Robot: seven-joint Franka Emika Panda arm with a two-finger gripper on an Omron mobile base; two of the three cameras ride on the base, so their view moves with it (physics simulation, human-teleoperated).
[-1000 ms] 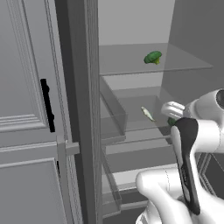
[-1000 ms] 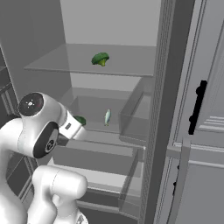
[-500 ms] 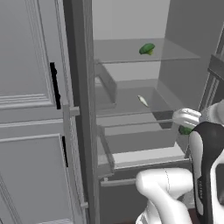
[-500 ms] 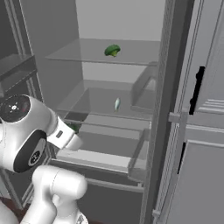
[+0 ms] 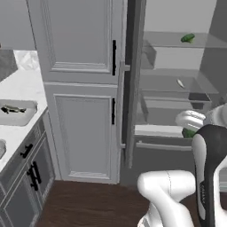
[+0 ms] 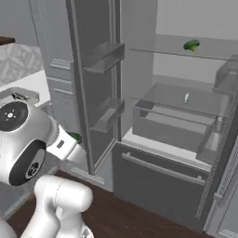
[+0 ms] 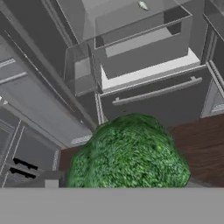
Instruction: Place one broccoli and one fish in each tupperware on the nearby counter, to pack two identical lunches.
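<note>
My gripper [image 5: 189,127] is shut on a green broccoli [image 7: 129,154], which bulges large at the bottom of the hand view and hides the fingertips. The same floret peeks out green beside the hand [image 6: 74,137]. A second broccoli [image 5: 188,38] lies on the upper glass shelf of the open fridge, and a pale fish [image 5: 180,83] lies on the shelf below it. At the far left the white counter [image 5: 22,86] carries a light-grey tupperware [image 5: 27,116] with a dark slim fish [image 5: 10,109] in it. The rim of another tray [image 5: 1,148] shows at the left edge.
Tall grey cabinet doors [image 5: 80,88] with black handles stand between the counter and the fridge. The fridge door [image 6: 104,60] hangs open with its bins. A closed bottom drawer [image 6: 158,172] sits under the shelves. Dark wooden floor [image 5: 80,201] stretches below.
The whole picture has shifted: the base has backed off and turned left, so the fridge sits farther away and the counter has come into view. The broccoli stays in my gripper.
</note>
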